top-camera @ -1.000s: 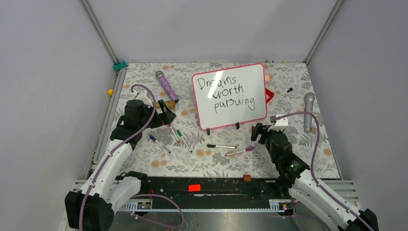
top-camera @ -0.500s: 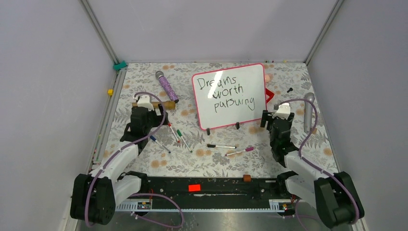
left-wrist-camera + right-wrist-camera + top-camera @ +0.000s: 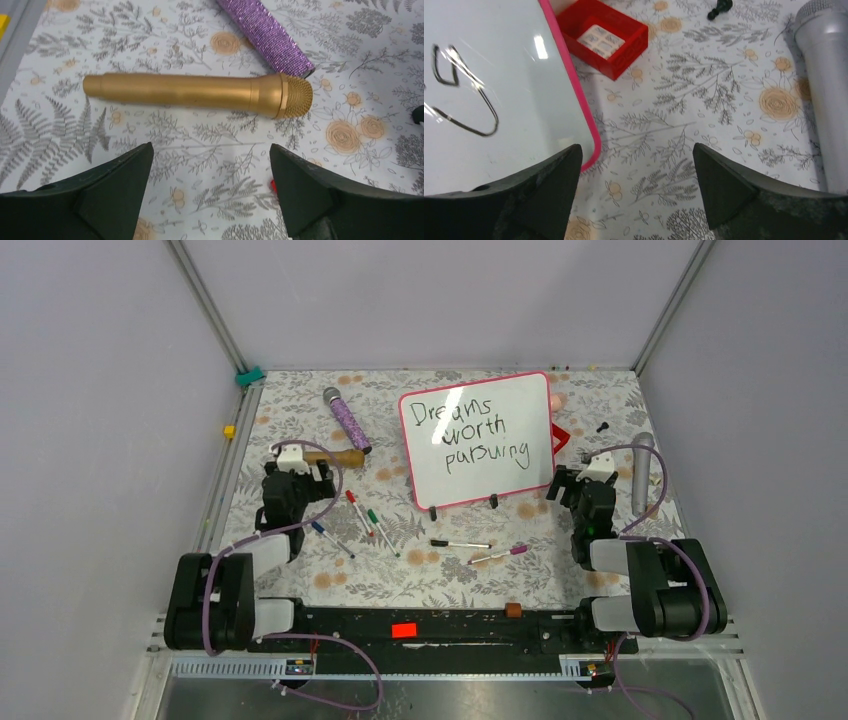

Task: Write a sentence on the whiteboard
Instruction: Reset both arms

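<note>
Top view. Whiteboard [image 3: 478, 440] stands propped on its two black feet at 12 o'clock from the table centre, face toward the arms. The sentence [image 3: 470, 430], "Dreams worth pursuing", is in black marker on three lines and fills most of the board.

Left gripper [image 3: 210, 165]: jaws spread wide, nothing between them, only the floral cloth [image 3: 200, 135] in the gap. Gold microphone [image 3: 195, 92] lies flat across the view at 12 o'clock from the gap, apart from both fingers, mesh head toward 3 o'clock. End of a purple glitter microphone [image 3: 265, 35] sits at 1 o'clock, just beside the gold head.

Right gripper [image 3: 636, 165]: jaws likewise spread wide, holding nothing. The board's lower corner with its pink frame is at 10 o'clock from the gap, close by the left finger; whether they touch cannot be told. Red frame block [image 3: 604, 35] is at 12 o'clock, partly behind the board's edge. Silver microphone [image 3: 826, 85] lies at 2 o'clock, clear of the right finger. Small black piece [image 3: 719, 7] at 1 o'clock, far edge of the view.

Loose on the cloth at 6 to 8 o'clock from the board: black marker [image 3: 460, 543], pink marker [image 3: 497, 555], green marker [image 3: 381, 530], red marker [image 3: 358, 512], blue marker [image 3: 330, 538]. None is touched by either gripper.
</note>
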